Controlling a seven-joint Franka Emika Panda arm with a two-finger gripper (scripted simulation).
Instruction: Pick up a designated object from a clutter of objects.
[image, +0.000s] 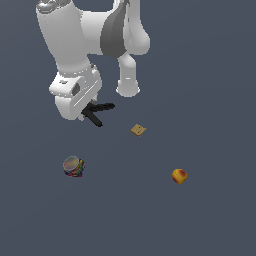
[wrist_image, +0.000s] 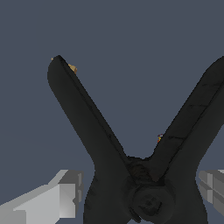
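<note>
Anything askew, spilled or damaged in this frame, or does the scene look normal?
Nothing stands out. The black clamp sits at the gripper, its handles splayed as designed, with a finger on either side. The cracker, ball and multicoloured object lie apart, intact.

the black clamp (wrist_image: 144, 175) looks like matt, slightly grainy plastic, dull with no shine. the arm's casing (image: 75, 40) is smooth, satin white with a grey band. the surface (image: 210, 225) is flat, matt slate-blue. the orange-red ball (image: 179, 176) carries a soft gloss.
</note>
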